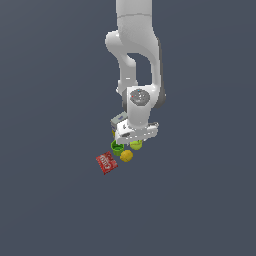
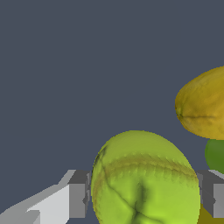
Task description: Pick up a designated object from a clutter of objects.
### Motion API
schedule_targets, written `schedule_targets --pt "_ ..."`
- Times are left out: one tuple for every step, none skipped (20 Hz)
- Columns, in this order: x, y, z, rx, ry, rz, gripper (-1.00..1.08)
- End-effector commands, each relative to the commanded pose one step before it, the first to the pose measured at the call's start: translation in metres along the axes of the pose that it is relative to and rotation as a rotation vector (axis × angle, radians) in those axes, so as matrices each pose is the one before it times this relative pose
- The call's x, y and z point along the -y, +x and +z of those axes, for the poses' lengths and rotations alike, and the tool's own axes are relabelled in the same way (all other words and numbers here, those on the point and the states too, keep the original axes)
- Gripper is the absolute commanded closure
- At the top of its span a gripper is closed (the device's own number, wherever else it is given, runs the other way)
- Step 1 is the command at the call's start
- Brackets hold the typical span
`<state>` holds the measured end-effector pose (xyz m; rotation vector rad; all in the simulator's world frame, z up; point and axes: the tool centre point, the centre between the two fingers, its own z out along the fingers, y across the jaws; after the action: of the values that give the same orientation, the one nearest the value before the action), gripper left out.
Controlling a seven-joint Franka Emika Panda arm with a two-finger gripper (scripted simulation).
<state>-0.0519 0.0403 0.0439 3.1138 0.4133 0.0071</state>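
Observation:
The yellow-green tennis ball (image 2: 144, 183) with its pale curved seam sits between my two fingers in the wrist view. The left finger (image 2: 78, 194) and the right finger (image 2: 213, 197) each touch a side of it. My gripper (image 2: 146, 194) is shut on the ball. In the exterior view the gripper (image 1: 136, 142) is low over the clutter, and the tennis ball (image 1: 136, 145) shows just under the hand. I cannot tell whether the ball is off the floor.
The orange-yellow lemon (image 1: 126, 156) (image 2: 203, 105) lies close beside the tennis ball. The green cup (image 1: 117, 148) (image 2: 215, 153) stands next to it. The flat red packet (image 1: 106, 162) lies towards the exterior view's left. The white-and-yellow box (image 1: 117, 121) is partly hidden behind the hand.

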Motion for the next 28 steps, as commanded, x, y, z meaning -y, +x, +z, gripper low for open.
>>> schedule_targets --pt "0.00047 -0.00132 0.00255 0.00444 0.00107 -0.00046 1.08" --pt "0.00000 0.00000 0.00000 0.00000 0.00000 0.00000 1.08" --pt "0.00000 0.00000 0.00000 0.00000 0.00000 0.00000 1.08" --pt "0.00000 0.00000 0.00000 0.00000 0.00000 0.00000 1.08" --pt "0.00000 0.00000 0.00000 0.00000 0.00000 0.00000 1.08" --pt "-0.00044 0.00139 -0.00245 -0.00459 -0.00110 0.00038 1.08" --pt "-0.00011 0.00005 -0.00024 0.00000 0.00000 0.00000 1.08" --pt "-0.00034 0.00015 -0.00073 0.00000 0.00000 0.00000 1.08" --pt "-0.00057 0.00025 -0.00122 0.00000 0.00000 0.00000 1.08" --pt "-0.00080 0.00035 -0.00170 0.00000 0.00000 0.00000 1.08" --pt "-0.00103 0.00046 -0.00219 0.00000 0.00000 0.00000 1.08" --pt "-0.00126 0.00056 -0.00267 0.00000 0.00000 0.00000 1.08" --pt "-0.00148 0.00066 -0.00315 0.00000 0.00000 0.00000 1.08" --pt "-0.00170 0.00076 -0.00362 0.00000 0.00000 0.00000 1.08" --pt "-0.00192 0.00086 -0.00409 0.00000 0.00000 0.00000 1.08" --pt "-0.00213 0.00096 -0.00456 0.00000 0.00000 0.00000 1.08" --pt "-0.00235 0.00106 -0.00503 0.00000 0.00000 0.00000 1.08" --pt "-0.00246 0.00121 -0.00528 0.00031 0.00055 -0.00027 1.08" --pt "-0.00276 0.00126 -0.00595 0.00000 0.00000 0.00000 1.08" --pt "-0.00297 0.00136 -0.00640 0.00000 0.00000 0.00000 1.08" --pt "-0.00317 0.00146 -0.00686 0.00000 0.00000 0.00000 1.08" --pt "-0.00335 0.00158 -0.00720 0.00012 0.00045 -0.00014 1.08" --pt "-0.00358 0.00166 -0.00777 0.00000 0.00000 0.00000 1.08" --pt "-0.00379 0.00176 -0.00822 0.00000 0.00000 0.00000 1.08" --pt "-0.00398 0.00191 -0.00852 0.00015 0.00065 -0.00018 1.08" --pt "-0.00419 0.00196 -0.00909 0.00000 0.00000 0.00000 1.08" --pt "-0.00426 0.00201 -0.00925 0.00000 0.00000 0.00000 1.08" --pt "-0.00427 0.00207 -0.00907 0.00019 0.00064 -0.00018 1.08"
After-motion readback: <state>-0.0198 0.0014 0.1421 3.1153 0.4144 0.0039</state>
